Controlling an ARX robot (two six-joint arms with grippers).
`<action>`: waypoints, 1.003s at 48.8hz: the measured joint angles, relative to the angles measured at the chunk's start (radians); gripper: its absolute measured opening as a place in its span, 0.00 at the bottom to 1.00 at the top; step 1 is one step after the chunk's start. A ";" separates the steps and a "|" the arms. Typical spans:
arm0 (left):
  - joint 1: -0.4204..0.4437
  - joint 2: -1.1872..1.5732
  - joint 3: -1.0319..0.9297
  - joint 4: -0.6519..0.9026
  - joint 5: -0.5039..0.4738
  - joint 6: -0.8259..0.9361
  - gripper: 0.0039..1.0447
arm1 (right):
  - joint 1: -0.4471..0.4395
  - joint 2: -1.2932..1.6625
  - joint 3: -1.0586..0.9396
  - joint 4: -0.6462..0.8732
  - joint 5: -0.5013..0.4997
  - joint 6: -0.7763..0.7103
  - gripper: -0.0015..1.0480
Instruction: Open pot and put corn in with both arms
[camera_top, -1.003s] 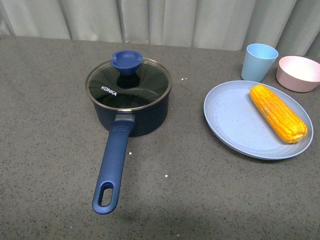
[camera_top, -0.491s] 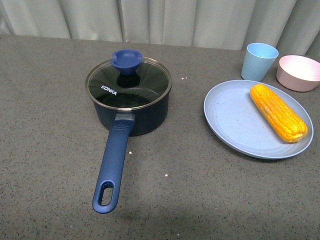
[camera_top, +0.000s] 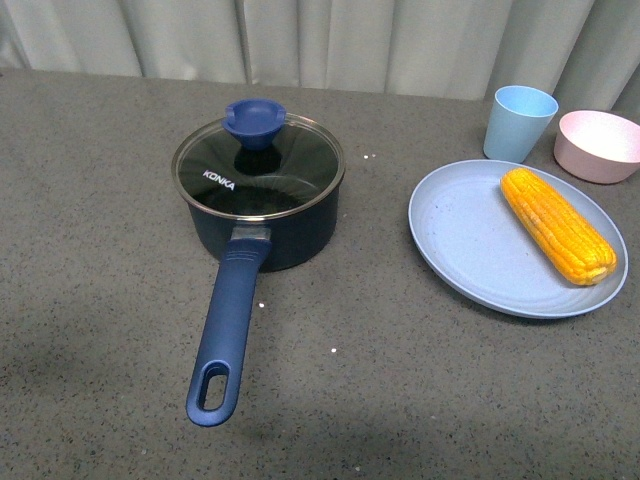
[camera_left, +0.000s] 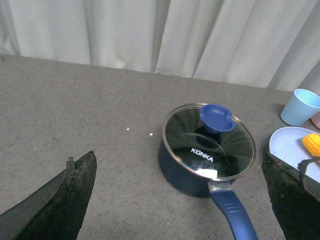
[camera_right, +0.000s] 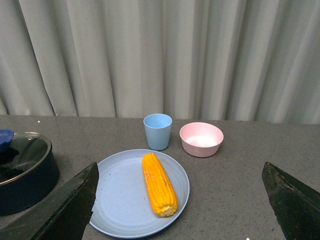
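The navy pot (camera_top: 262, 226) stands left of centre on the grey table, closed by a glass lid (camera_top: 258, 168) with a blue knob (camera_top: 254, 122); its long blue handle (camera_top: 230, 330) points toward me. The yellow corn (camera_top: 556, 225) lies on a light blue plate (camera_top: 460, 240) at the right. Neither arm shows in the front view. My left gripper (camera_left: 182, 200) is open and empty, well back from the pot (camera_left: 190, 172) and its knob (camera_left: 217, 117). My right gripper (camera_right: 182, 202) is open and empty, well back from the corn (camera_right: 160, 183) on the plate (camera_right: 120, 200).
A light blue cup (camera_top: 519, 122) and a pink bowl (camera_top: 598, 146) stand behind the plate at the back right. A pale curtain (camera_top: 320, 40) hangs along the table's far edge. The pot's rim also shows in the right wrist view (camera_right: 25, 172).
The front view has shifted very slightly. The pot, corn and dishes have not moved.
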 joint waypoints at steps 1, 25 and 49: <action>-0.019 0.066 0.017 0.049 -0.008 0.000 0.94 | 0.000 0.000 0.000 0.000 0.000 0.000 0.91; -0.215 0.772 0.391 0.336 -0.073 0.001 0.94 | 0.000 0.000 0.000 0.000 0.000 0.000 0.91; -0.220 1.050 0.631 0.340 -0.112 0.019 0.94 | 0.000 0.000 0.000 0.000 0.000 0.000 0.91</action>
